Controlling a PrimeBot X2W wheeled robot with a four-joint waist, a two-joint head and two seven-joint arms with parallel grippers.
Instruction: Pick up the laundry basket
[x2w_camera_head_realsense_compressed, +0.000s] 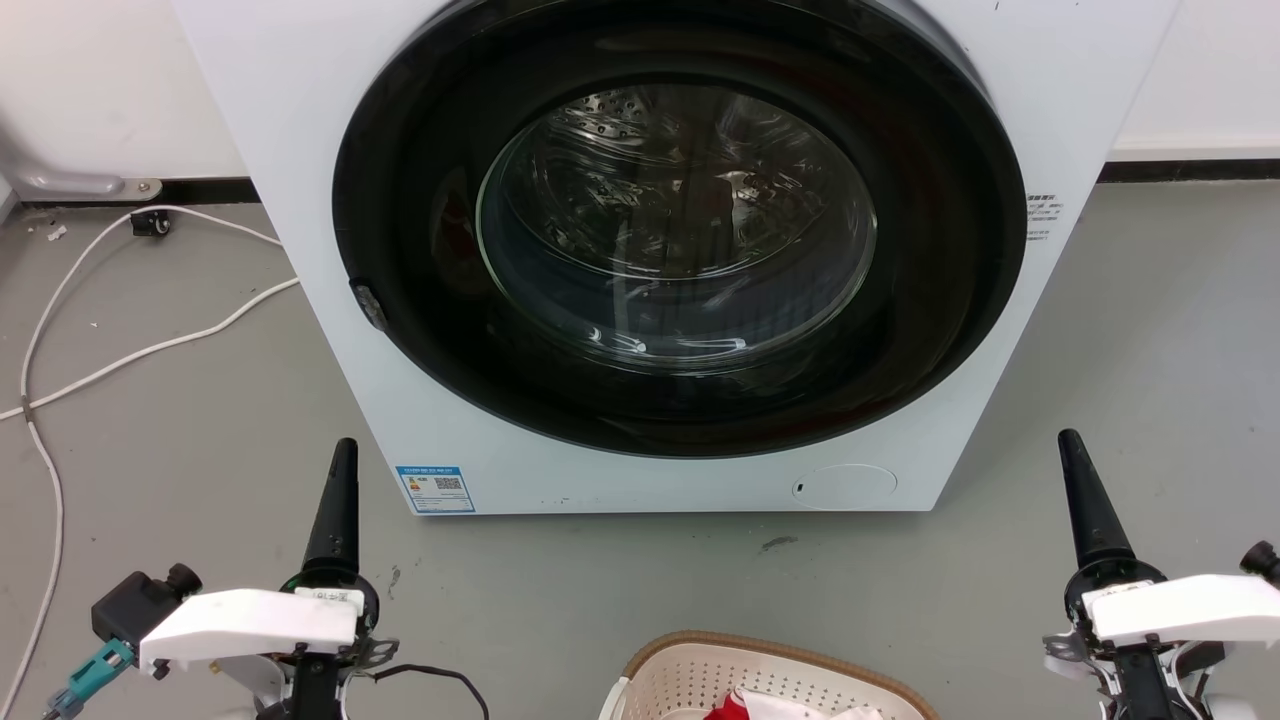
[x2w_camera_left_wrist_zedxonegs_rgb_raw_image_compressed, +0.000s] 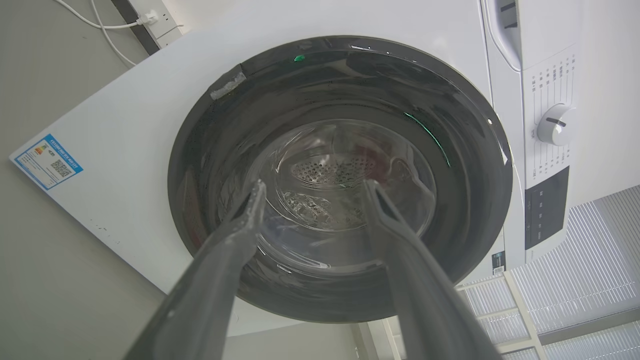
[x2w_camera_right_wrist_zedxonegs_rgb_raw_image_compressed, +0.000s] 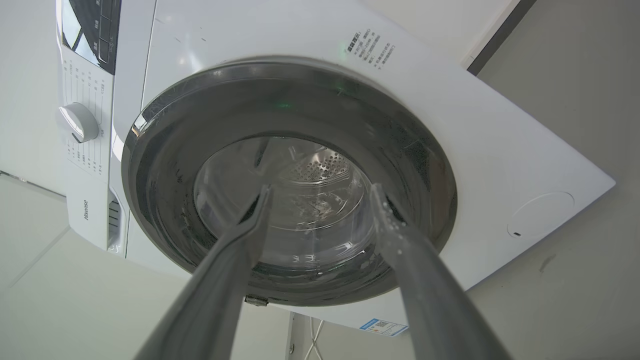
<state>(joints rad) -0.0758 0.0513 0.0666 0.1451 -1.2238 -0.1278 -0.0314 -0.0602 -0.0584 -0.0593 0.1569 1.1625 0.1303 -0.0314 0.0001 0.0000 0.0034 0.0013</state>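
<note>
Showing both claws empty and spread: the left claw (x2w_camera_left_wrist_zedxonegs_rgb_raw_image_compressed: 314, 192) holds its two dark fingers (x2w_camera_left_wrist_zedxonegs_rgb_raw_image_compressed: 225, 260) well parted with nothing between them, and the right claw (x2w_camera_right_wrist_zedxonegs_rgb_raw_image_compressed: 321, 192) stands the same way. We see each pointing toward the round glass door (x2w_camera_head_realsense_compressed: 680, 240) of the washing machine (x2w_camera_head_realsense_compressed: 300, 150), and neither touches it. Between the two claws, and apart from both, the laundry basket (x2w_camera_head_realsense_compressed: 700, 675) sits on the grey floor (x2w_camera_head_realsense_compressed: 200, 450) in front of the machine, cut off by the head view's lower edge. Red cloth (x2w_camera_head_realsense_compressed: 728, 708) and white cloth (x2w_camera_head_realsense_compressed: 790, 705) lie in it. A blue label (x2w_camera_head_realsense_compressed: 435, 488) marks the machine's lower left corner. White cables (x2w_camera_head_realsense_compressed: 150, 345) trail across the floor's back-left part, near the wall (x2w_camera_head_realsense_compressed: 100, 80).
</note>
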